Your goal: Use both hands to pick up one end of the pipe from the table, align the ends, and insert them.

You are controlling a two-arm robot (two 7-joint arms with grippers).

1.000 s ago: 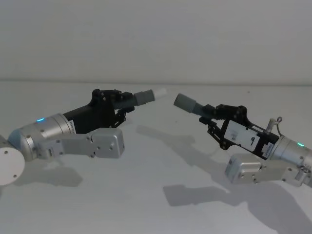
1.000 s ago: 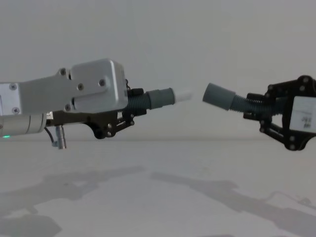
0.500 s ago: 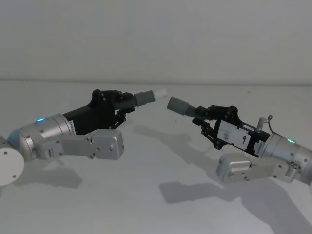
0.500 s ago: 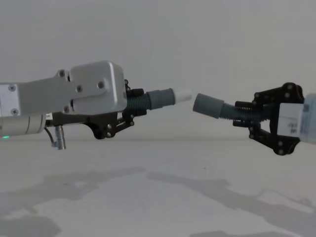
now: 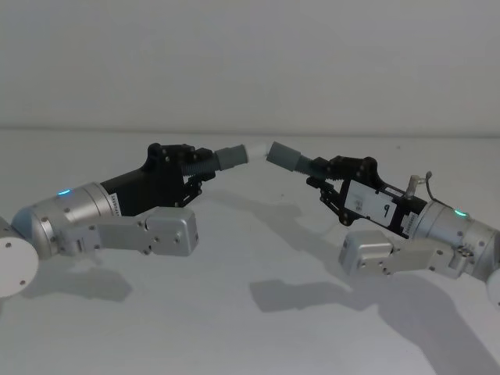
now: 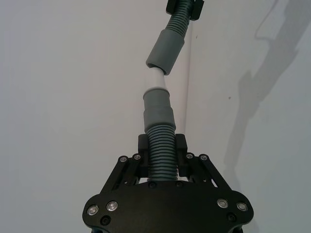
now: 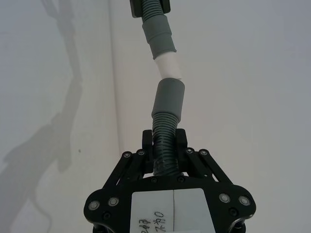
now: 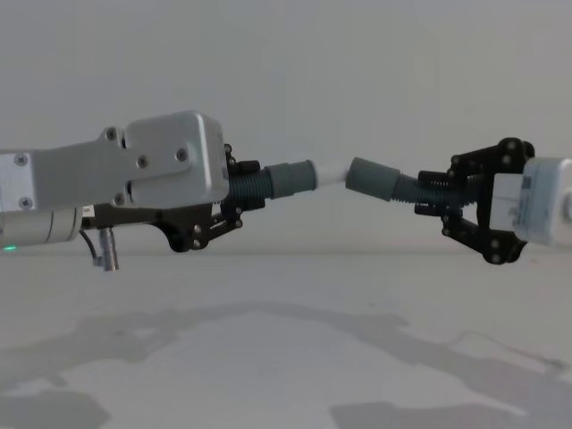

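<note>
Pipe pieces hang in the air above the table [image 5: 234, 312], one in each of my claws, their ends meeting in the gap between the two. My left gripper [image 6: 162, 154] is clamped on the ribbed hose of its piece [image 6: 161, 150]; the smooth grey cuff [image 6: 157, 109] sticks out ahead of the fingers and ends in a narrower white tip [image 6: 156, 80]. My right gripper [image 7: 164, 141] is clamped the same way on the ribbed part of the other piece [image 7: 164, 145], whose plain socket cuff [image 7: 168, 99] points out ahead of it toward my left claw. In the left wrist view the white tip reaches the mouth of the socket [image 6: 166, 52] and seems to have just entered it, with most of the white still bare. The two pieces do not lie in one line: they meet at a slight angle, each tilted a little upward toward the joint in the chest view. How deep the tip sits inside the socket I cannot tell, since the rim hides it. Behind my fingers each hose disappears into the claw frame, so the far ends are hidden. In the head view my left arm [image 5: 86, 219] and right arm [image 5: 437, 238] are both raised off the table, their shadows lying on the surface below.
</note>
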